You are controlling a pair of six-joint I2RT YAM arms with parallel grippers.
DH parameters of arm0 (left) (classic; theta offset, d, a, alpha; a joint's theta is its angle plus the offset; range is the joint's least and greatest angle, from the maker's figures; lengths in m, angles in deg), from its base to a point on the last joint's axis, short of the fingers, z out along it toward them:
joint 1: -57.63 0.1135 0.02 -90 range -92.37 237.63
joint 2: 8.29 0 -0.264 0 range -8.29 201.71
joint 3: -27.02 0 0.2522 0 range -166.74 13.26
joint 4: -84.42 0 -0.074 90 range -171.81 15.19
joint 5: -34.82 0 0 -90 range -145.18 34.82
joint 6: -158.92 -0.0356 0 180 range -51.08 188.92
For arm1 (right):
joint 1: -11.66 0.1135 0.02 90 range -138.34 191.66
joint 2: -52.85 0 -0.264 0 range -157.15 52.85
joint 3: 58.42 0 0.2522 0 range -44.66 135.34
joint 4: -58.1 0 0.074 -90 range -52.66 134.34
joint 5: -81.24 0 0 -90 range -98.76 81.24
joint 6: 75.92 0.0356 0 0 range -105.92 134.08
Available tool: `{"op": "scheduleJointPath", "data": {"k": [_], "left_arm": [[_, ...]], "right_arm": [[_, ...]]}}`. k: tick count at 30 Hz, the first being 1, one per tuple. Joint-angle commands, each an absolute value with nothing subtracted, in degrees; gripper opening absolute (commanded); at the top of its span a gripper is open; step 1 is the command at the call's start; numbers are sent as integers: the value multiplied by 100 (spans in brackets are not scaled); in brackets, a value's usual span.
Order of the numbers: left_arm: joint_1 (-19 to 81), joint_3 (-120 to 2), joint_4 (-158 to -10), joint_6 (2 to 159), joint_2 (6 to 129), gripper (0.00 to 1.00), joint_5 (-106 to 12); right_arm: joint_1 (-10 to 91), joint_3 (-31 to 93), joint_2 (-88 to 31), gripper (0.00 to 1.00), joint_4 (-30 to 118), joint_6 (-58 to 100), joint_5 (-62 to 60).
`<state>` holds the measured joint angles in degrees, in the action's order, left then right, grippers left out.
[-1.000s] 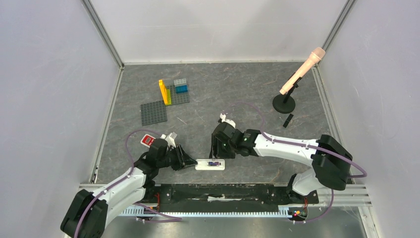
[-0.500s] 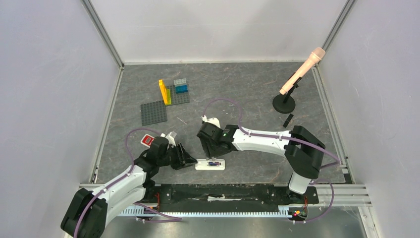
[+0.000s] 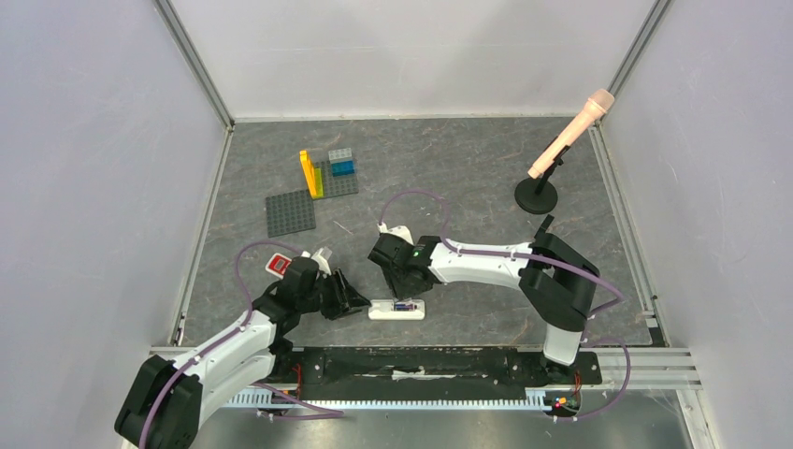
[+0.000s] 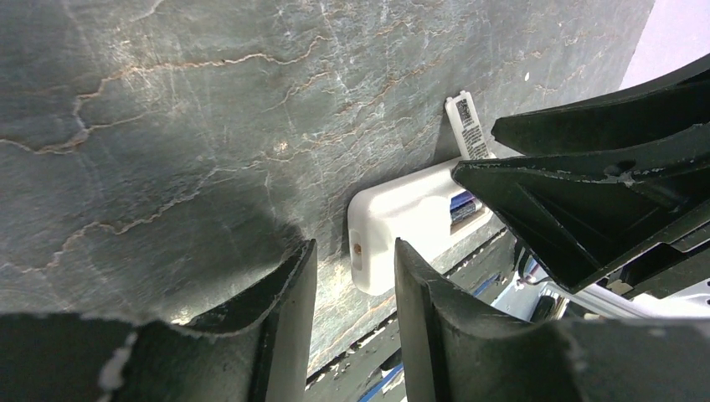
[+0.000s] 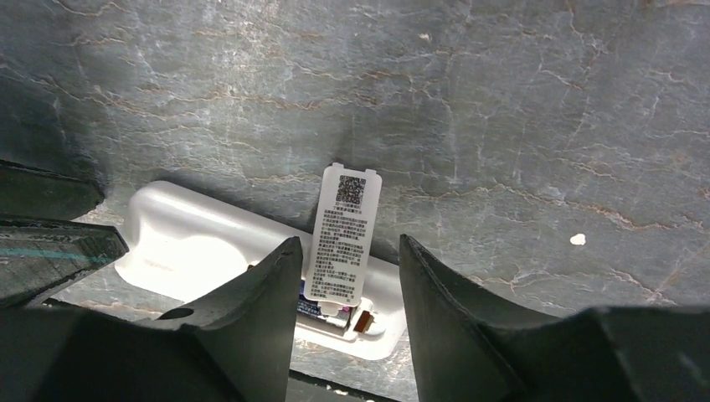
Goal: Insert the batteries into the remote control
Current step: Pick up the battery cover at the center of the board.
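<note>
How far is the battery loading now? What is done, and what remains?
Done: one purple-blue battery lies in the open bay of the remote control. In hand: the right gripper, jaws open, straddles the loose cover. Remaining: closing that cover; whether a second cell is in, I cannot tell.

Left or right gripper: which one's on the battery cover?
The right gripper, fingers astride the labelled battery cover; the left gripper is lined up on the remote's plain end instead.

Probably a lab test cell: white panel walls point(image 3: 421, 56), aluminium frame point(image 3: 194, 61), grey tabletop point(image 3: 449, 168).
</note>
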<state>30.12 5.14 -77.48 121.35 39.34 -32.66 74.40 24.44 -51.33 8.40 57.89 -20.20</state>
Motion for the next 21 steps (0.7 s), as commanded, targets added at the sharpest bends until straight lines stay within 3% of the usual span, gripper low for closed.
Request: {"op": "scheduleJointPath", "data": {"k": [1, 10, 21], "left_arm": [[2994, 333, -7751, 11893, 3914, 45, -3386], [2990, 341, -7660, 11858, 3856, 45, -3420], [2994, 172, -7377, 11863, 3670, 45, -3472]], "right_arm": [[7450, 2634, -5360, 47, 802, 5631, -1924], [7400, 2449, -5200, 26, 923, 5626, -1602], [7388, 1879, -4311, 21, 1510, 5002, -1715]]}}
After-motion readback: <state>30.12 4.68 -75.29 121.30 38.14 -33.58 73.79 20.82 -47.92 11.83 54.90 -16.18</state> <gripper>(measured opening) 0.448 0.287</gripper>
